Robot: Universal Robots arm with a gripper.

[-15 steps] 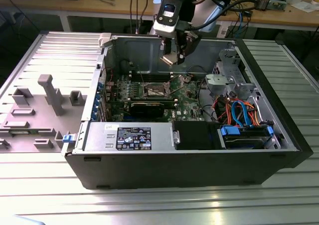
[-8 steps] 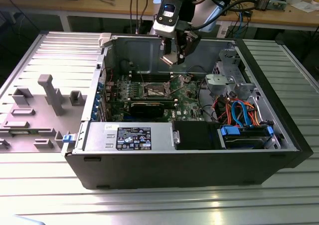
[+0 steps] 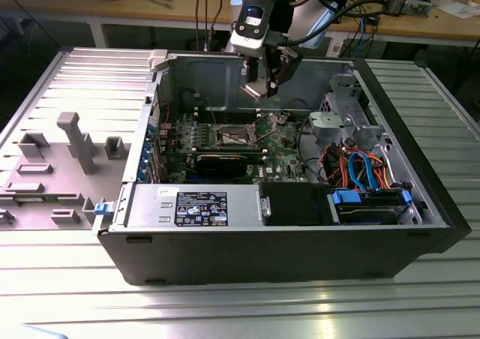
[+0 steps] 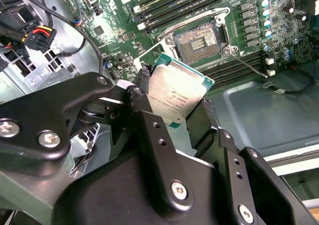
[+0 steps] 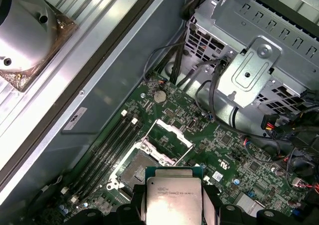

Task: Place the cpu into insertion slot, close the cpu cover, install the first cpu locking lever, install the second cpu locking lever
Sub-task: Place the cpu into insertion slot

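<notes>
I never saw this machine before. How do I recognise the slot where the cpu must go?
Look inside the open black case, which lies on its side, and find the green board on its floor. Next to the long black memory slots sits the slot. Unlike those narrow strips, it is square, with a dark centre and a silvery metal rim.

One cpu (image 4: 177,93), one insertion slot (image 4: 199,43), one cpu cover (image 5: 174,132), one computer case (image 3: 300,256).
</notes>
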